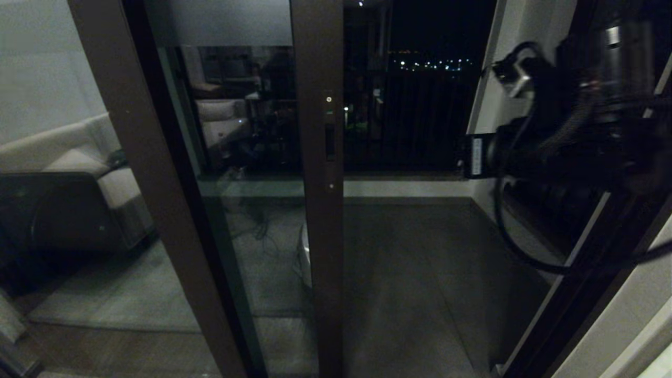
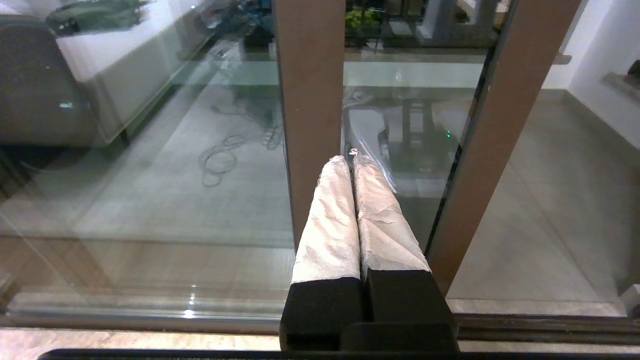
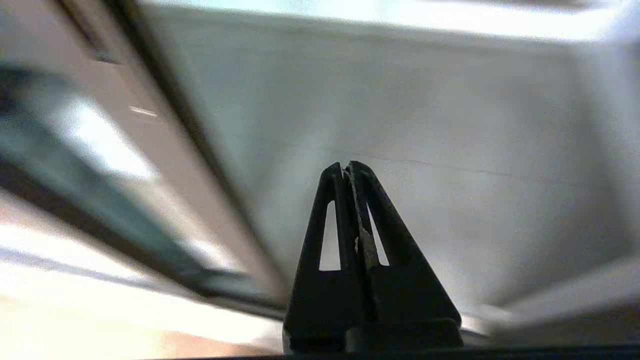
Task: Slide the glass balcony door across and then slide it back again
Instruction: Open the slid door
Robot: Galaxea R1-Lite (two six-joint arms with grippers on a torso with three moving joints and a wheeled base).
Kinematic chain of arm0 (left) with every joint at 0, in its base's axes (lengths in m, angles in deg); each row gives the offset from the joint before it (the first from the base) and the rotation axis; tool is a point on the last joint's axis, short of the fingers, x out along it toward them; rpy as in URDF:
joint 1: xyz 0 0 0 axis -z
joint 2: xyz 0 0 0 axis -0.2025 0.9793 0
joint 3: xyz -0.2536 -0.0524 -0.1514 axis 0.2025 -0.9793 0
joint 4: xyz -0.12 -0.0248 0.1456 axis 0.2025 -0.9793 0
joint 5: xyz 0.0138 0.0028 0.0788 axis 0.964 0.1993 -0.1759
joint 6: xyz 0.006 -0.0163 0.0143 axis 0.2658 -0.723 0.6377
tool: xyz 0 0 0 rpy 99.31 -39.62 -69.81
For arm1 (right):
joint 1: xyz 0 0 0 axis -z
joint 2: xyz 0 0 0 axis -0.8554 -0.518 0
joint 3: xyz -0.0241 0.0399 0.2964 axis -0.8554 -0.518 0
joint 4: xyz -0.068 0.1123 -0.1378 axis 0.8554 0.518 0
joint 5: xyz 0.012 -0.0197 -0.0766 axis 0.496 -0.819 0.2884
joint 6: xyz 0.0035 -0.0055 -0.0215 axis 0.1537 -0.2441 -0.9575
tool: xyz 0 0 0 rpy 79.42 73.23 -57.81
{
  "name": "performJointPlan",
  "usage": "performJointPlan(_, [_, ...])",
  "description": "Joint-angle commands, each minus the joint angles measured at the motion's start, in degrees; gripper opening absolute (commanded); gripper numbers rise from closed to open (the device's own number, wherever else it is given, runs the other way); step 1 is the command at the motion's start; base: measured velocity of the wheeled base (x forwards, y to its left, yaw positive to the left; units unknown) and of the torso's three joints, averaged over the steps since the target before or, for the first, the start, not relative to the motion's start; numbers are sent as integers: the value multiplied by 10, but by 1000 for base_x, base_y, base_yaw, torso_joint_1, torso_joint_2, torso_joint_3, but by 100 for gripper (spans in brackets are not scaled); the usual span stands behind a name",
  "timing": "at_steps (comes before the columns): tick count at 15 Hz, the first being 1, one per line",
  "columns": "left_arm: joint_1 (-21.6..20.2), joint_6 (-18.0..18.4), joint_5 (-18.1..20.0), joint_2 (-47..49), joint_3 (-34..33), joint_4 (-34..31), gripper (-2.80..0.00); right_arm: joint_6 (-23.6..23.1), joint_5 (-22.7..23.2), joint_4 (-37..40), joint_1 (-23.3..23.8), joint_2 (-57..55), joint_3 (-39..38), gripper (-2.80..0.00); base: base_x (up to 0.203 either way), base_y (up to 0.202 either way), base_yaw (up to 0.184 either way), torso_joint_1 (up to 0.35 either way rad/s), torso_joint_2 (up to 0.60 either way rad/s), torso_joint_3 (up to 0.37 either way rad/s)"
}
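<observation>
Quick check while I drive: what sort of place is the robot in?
Probably a flat's living room at a balcony threshold, at night: sliding glass balcony door, pale sofa beside it, city lights beyond the railing.

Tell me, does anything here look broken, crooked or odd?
Nothing looks damaged. The brown-framed glass balcony door stands upright, partly open, its glass whole. The left gripper, wrapped in crinkled white material, is shut, pointing at the door frame. The right gripper is shut near a pale wall.
</observation>
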Motion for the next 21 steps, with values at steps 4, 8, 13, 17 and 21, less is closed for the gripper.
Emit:
performJointPlan(4, [0,0,0,0,0,0,-280,-29,-118,224,23,354,-62,-280,0,0,0,0,0,0])
performJointPlan(8, [0,0,0,0,0,0,-280,-54,-135,348,173,523,-80,-280,0,0,0,0,0,0])
performJointPlan(13, [0,2,1,0,-1,0,-280,-141,-133,368,277,754,-178,-280,0,0,0,0,0,0])
performJointPlan(17, [0,6,1,0,0,-1,-280,-185,-17,368,282,898,-271,-280,0,0,0,0,0,0])
performJointPlan(21, [0,22,4,0,0,0,-280,-168,143,300,282,910,-468,-280,0,0,0,0,0,0])
